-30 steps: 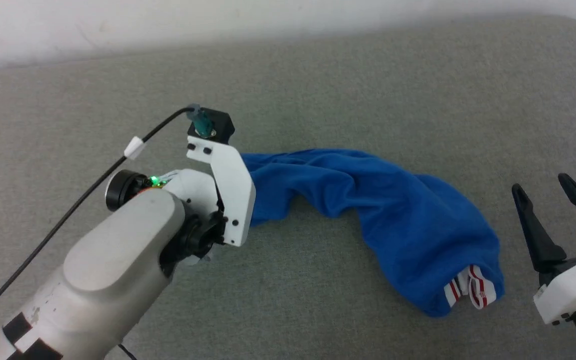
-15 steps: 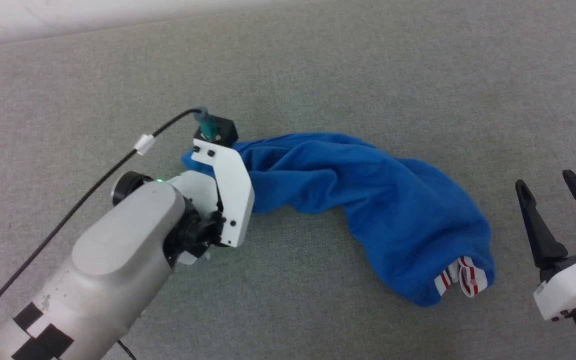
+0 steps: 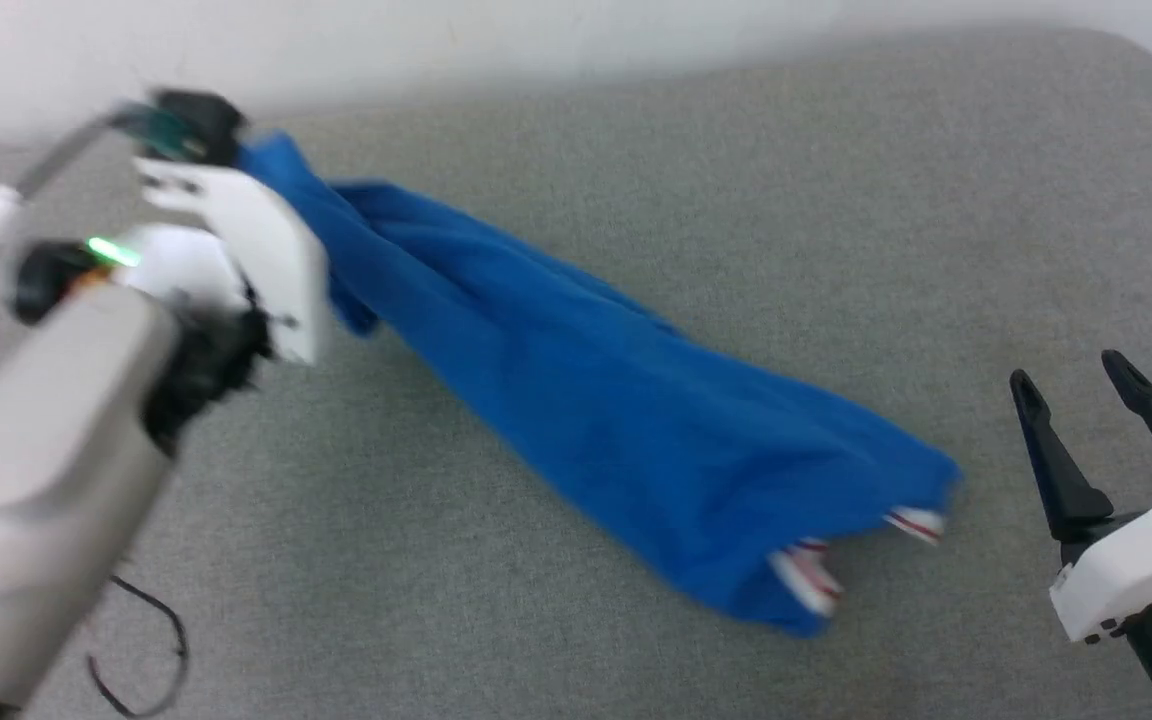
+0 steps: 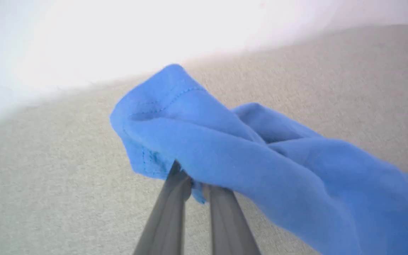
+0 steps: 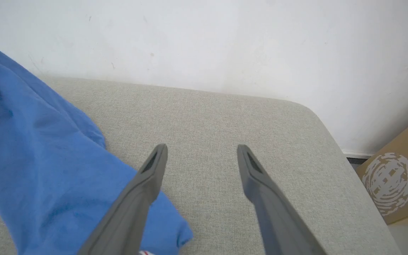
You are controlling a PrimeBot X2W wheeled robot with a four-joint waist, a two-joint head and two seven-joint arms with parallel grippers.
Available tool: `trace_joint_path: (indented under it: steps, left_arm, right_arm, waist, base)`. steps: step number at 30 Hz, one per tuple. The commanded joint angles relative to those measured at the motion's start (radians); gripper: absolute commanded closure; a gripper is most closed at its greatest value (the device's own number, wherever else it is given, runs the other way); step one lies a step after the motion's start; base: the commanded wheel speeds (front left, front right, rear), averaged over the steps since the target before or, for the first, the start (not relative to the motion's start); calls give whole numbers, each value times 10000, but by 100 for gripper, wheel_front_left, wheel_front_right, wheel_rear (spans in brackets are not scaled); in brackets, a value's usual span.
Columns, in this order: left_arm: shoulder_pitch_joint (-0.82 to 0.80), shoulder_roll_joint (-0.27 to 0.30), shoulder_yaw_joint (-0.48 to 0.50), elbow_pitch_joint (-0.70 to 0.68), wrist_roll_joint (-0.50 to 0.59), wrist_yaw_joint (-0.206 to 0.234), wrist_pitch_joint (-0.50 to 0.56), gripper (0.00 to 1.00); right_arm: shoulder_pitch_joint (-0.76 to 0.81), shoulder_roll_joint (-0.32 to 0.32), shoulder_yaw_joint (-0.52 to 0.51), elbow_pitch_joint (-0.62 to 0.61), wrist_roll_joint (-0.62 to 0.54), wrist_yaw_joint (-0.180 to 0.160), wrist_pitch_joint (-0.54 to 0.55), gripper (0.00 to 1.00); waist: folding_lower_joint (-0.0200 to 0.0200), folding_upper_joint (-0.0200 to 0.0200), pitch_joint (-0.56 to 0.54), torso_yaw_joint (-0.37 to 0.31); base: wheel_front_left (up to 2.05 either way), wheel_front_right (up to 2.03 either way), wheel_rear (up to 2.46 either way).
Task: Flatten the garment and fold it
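Observation:
The garment (image 3: pixel 616 420), a bright blue jersey with red-and-white striped trim at its low end, hangs stretched in a long bunch from upper left down to the grey surface. My left gripper (image 4: pixel 197 184) is shut on a stitched blue edge of the garment (image 4: pixel 225 141), its two fingers pinched together on the cloth. In the head view the left wrist (image 3: pixel 226 230) is raised at the upper left, blurred. My right gripper (image 3: pixel 1071 385) stands open at the lower right, just right of the jersey's low end; its fingers (image 5: pixel 154 163) have nothing between them, and blue cloth (image 5: pixel 41 148) lies to their left.
A grey fabric-covered table (image 3: pixel 836 200) with a rounded far right corner meets a white wall (image 5: pixel 225 35). A cardboard box (image 5: pixel 398 177) stands on the floor beyond the table's right edge. A black cable (image 3: pixel 146 650) loops under the left arm.
My left gripper has closed on the garment's end and lifted it up and to the left, pulling the bunched cloth out long. The right gripper has stayed open in place.

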Motion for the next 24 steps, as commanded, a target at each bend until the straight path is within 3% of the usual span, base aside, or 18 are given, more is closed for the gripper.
trace_joint_path:
  steps: [1, 5, 6, 7, 13, 24]
  left_arm:
    - [-195, 234, 241, 123, 147, 160, -344, 100]
    - [-306, 559, 697, 406, 516, 700, -1254, 100]
    - [-284, 621, 750, 538, 605, 817, -1423, 55]
    - [-243, 674, 703, 692, 738, 895, -1524, 0]
    - [112, 388, 480, 938, 860, 1018, -1854, 0]
    - [1241, 352, 872, -571, 1502, 1582, -5014, 0]
  right_arm:
    - [-121, 72, 24, 24, 28, -9, 29, 0]
    - [-92, 153, 92, 106, -8, -9, 41, 0]
    - [-79, 166, 112, 113, -17, -9, 53, 0]
    - [-72, 173, 137, 117, -30, -9, 63, 0]
    - [-48, 206, 113, 164, -76, -9, 79, 0]
    - [133, 170, 95, 379, 70, -9, 310, 0]
  waist:
    - [1, 0, -156, 31]
    - [1, 0, -112, 11]
    - [1, 0, -69, 14]
    - [1, 0, -41, 19]
    - [1, 0, -49, 175]
    - [1, 0, -1034, 907]
  base:
    - [0, 0, 0]
    - [0, 0, 0]
    - [0, 0, 0]
    - [0, 0, 0]
    - [0, 0, 0]
    - [0, 0, 0]
